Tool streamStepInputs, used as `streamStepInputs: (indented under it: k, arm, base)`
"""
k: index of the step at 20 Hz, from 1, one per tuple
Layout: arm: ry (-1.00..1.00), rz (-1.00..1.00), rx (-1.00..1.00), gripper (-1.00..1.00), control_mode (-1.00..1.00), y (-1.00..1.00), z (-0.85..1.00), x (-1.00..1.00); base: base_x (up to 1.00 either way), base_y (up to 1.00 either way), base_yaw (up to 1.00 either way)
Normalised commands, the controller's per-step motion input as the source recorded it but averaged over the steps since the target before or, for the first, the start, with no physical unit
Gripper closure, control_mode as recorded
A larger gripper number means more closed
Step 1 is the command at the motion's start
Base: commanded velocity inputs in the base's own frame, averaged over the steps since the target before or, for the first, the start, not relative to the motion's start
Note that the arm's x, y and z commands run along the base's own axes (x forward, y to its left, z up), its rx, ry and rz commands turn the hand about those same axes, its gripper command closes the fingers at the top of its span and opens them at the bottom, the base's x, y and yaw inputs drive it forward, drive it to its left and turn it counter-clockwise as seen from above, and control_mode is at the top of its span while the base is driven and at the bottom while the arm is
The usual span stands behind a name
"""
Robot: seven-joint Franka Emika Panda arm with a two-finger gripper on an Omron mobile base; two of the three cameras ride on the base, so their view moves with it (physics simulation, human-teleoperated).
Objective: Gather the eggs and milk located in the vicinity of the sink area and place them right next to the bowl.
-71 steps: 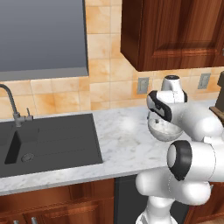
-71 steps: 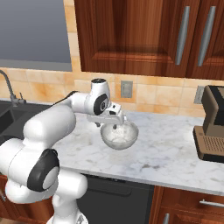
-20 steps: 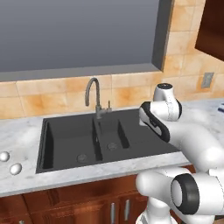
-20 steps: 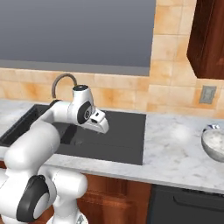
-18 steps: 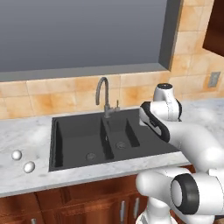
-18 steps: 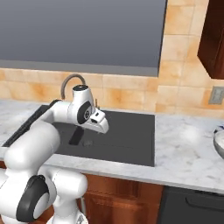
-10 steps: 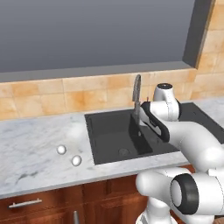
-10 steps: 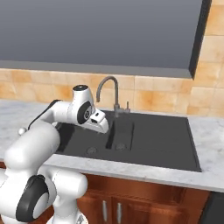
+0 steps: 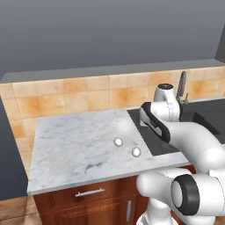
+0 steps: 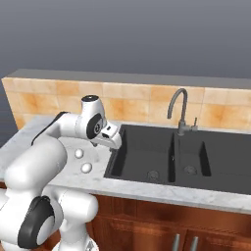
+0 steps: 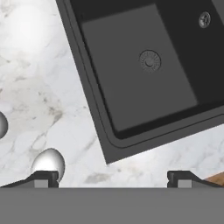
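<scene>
Eggs, two small smooth white ovals, lie on the white grey-veined marble counter (image 9: 74,145) just left of the large dark grey-black rectangular sink (image 10: 162,157). In the left base view the farther egg (image 9: 117,142) sits a little left of and behind the nearer egg (image 9: 136,152); the two are close together but not touching, and the nearer one is just beside the sink's left rim. The right base view shows the same pair, one egg (image 10: 79,153) behind the other egg (image 10: 86,167), partly tucked against the white robot arm (image 10: 54,142).

The two-finger gripper (image 11: 113,178) hangs above the counter at the sink's left front corner, pointing down. In the hand view its dark fingertips (image 11: 43,177) stand wide apart at the bottom, with nothing between them; one egg (image 11: 48,162) lies just above the left tip, and a second egg (image 11: 2,124) is cut by the frame's left edge. The round drain (image 11: 149,60) shows in the near basin.

A curved grey metal faucet (image 10: 179,109) rises behind the sink's middle divider. Orange-tan tiles form the backsplash (image 9: 74,96) along the wall, and brown wooden cabinet fronts (image 9: 88,197) with a metal handle (image 9: 90,192) run under the counter.
</scene>
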Motion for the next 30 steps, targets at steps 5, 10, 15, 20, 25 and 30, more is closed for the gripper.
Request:
streamStepInputs:
  k: [5, 10, 15, 20, 25, 30]
  arm:
    - [0.0, 0.0, 0.0, -1.0, 1.0, 0.0, 0.0, 0.0]
    - [0.0, 0.0, 0.0, -1.0, -1.0, 0.04, 0.0, 0.0]
    - [-0.03, 0.07, 0.0, -1.0, -1.0, 0.0, 0.0, 0.28]
    - [0.01, 0.13, 0.01, -1.0, -1.0, 0.02, -0.09, 0.42]
    - [0.26, 0.15, 0.0, -1.0, -1.0, 0.36, -0.19, 0.44]
    - [0.31, 0.11, 0.0, -1.0, -1.0, 0.37, -0.18, 0.28]
  base:
    - [0.0, 0.7, -0.05]
    - [0.0, 0.0, 0.0]
    - [0.0, 0.0, 0.0]
    - [0.0, 0.0, 0.0]
    - [0.0, 0.0, 0.0]
    - [0.0, 0.0, 0.0]
